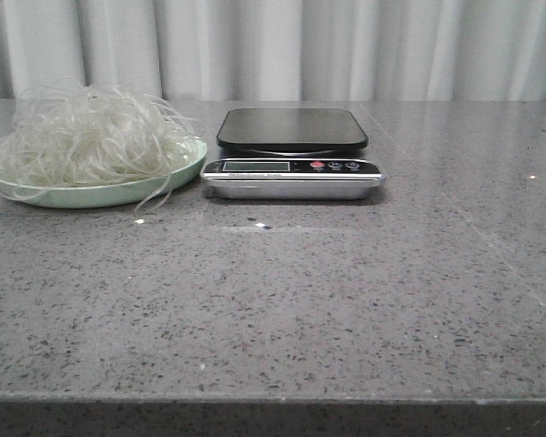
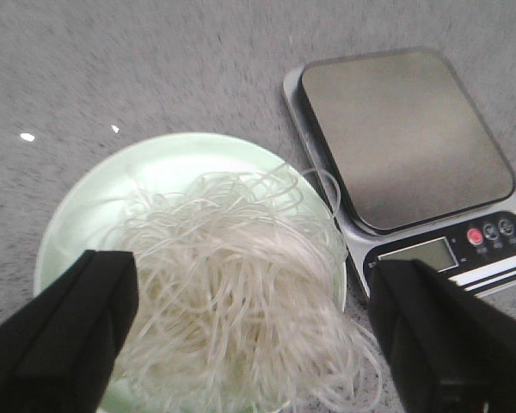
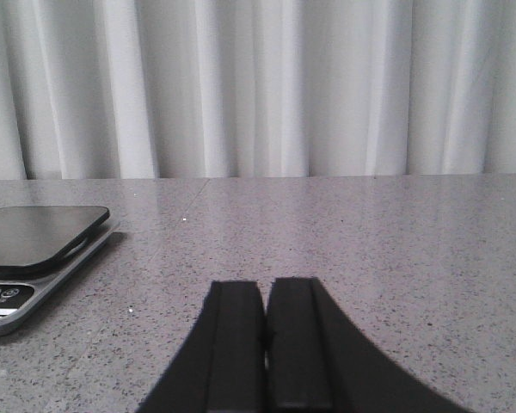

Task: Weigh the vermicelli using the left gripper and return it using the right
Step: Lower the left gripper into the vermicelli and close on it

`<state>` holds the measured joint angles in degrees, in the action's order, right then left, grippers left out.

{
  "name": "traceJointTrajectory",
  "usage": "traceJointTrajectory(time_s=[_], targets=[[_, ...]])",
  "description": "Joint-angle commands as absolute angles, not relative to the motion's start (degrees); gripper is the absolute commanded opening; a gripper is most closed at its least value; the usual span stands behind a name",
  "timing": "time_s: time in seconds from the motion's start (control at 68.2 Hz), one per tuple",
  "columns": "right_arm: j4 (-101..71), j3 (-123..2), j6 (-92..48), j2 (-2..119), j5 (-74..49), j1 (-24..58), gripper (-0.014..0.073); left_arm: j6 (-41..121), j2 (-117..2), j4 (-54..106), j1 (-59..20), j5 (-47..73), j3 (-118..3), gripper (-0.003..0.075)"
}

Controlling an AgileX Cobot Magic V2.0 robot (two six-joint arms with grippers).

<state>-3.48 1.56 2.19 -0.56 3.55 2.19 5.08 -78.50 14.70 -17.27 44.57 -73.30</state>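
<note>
The vermicelli point(image 1: 84, 135) lies as a loose heap on the pale green plate point(image 1: 100, 193), and this plate stands just beside the kitchen scale point(image 1: 291, 155), on the side of the robot's left arm, both on the grey counter point(image 1: 282, 309). The black platform of the scale carries nothing, so I judge that the weighing is not yet begun. In the left wrist view the left end effector point(image 2: 249, 344) hangs above the plate with its two dark fingers point(image 2: 64, 335) spread wide, one on each side of the heap, and the noodles sit directly between and below them; the fingers do not appear to touch the strands. The heap has no clear long axis, it is roughly round and nearly as wide as the plate, with some strands hanging over the rim. The right end effector point(image 3: 265, 344) is pressed closed with nothing between its fingers and sits on the far side of the scale from the plate. The left arm is clearly the nearer one, so the coming move seems to be a straight descent and a closing on the heap.
</note>
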Motion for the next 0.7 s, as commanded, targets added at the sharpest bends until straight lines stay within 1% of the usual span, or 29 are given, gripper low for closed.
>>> traceJointTrajectory(time_s=[0.0,0.073,0.249,0.484,0.557,0.587,0.645,0.66,0.674,0.689], targets=[[-2.87,1.14,2.15,-1.55,8.26,1.99,0.0157,4.51,-83.32,16.56,-17.85,46.57,-80.22,0.0602],[-2.87,1.14,2.15,-1.55,8.26,1.99,0.0157,4.51,-87.57,16.56,-17.85,48.96,-83.08,0.0602],[-2.87,1.14,2.15,-1.55,8.26,1.99,0.0157,4.51,-93.95,15.43,-17.85,54.59,-85.81,0.0602],[-2.87,1.14,2.15,-1.55,8.26,1.99,0.0157,3.72,-98.63,13.33,-17.85,60.61,-85.81,0.0602],[-2.87,1.14,2.15,-1.55,8.26,1.99,0.0157,3.72,-99.11,13.33,-17.85,61.63,-85.81,0.0592],[-2.87,1.14,2.15,-1.55,8.26,1.99,0.0157,3.72,-99.11,13.33,-17.85,61.74,-85.81,0.0583],[-2.87,1.14,2.15,-1.55,8.26,1.99,0.0157,3.72,-99.11,13.33,-17.85,61.84,-85.81,0.0535],[-2.87,1.14,2.15,-1.55,8.26,1.99,0.0157,3.72,-99.11,13.33,-17.85,61.97,-85.81,0.0503],[-2.87,1.14,2.15,-1.55,8.26,1.99,0.0157,3.72,-99.11,13.33,-17.85,62.11,-85.81,0.0491],[-2.87,1.14,2.15,-1.55,8.26,1.99,0.0157,3.88,-99.11,13.33,-17.85,62.25,-85.81,0.0447]])
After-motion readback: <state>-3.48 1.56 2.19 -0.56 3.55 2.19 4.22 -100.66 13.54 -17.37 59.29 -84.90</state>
